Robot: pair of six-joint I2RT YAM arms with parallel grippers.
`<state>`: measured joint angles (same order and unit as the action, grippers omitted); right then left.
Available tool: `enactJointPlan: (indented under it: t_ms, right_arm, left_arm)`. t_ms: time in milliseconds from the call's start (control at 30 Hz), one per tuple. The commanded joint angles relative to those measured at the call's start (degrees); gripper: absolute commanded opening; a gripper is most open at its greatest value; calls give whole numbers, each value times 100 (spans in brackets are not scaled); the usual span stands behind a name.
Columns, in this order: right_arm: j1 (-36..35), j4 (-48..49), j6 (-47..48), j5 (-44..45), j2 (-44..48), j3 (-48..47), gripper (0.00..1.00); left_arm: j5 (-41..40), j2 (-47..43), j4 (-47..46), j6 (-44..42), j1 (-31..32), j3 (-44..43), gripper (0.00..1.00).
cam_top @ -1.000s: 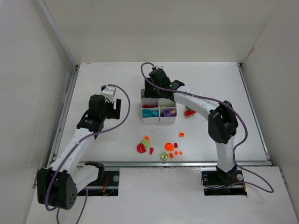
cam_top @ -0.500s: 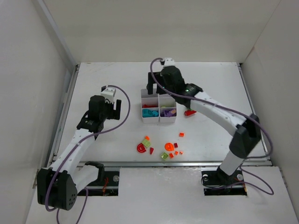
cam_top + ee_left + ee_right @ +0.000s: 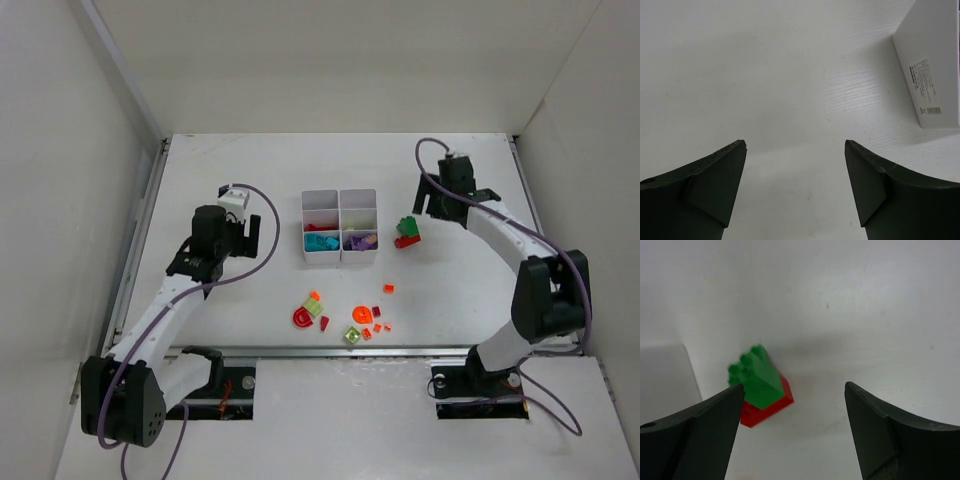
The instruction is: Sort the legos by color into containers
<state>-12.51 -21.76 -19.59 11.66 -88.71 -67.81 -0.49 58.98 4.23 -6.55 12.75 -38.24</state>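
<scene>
Right hand (image 3: 795, 386) spread, empty | green lego (image 3: 757, 380) atop red lego (image 3: 765, 412), lower left of wrist frame, near left-side finger (image 3: 700, 430), on table (image 3: 250, 170) right of containers (image 3: 340, 192) | right arm (image 3: 500, 225) nearer | left hand (image 3: 795, 144) spread, far

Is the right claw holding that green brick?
No, the right gripper is open and not gripping the green brick, which sits atop a red brick.

1 organiser (image 3: 339, 205), ~13 loose legos (image 3: 362, 314)
</scene>
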Motion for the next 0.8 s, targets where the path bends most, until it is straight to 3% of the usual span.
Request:
enactJointPlan:
  t_ms: [0,200,300,433,767]
  right_arm:
    - [-58,-233,324,-1122,81,259,86]
    - [-58,-30,905,-1245,38,522,86]
    - [-58,75,983,-1350,-190,663,79]
    - [-58,75,1045,-1421,-384,664,77]
    - [-58,-39,1370,-1280,-972,58,75]
  left_arm:
    - [23,-18,-212,48,25,36,77]
    - [189,35,-212,48,-80,-17,77]
    - [190,35,-212,48,-80,-17,77]
    - [190,87,-212,48,-133,-17,77]
    - [190,87,-212,48,-186,-17,77]
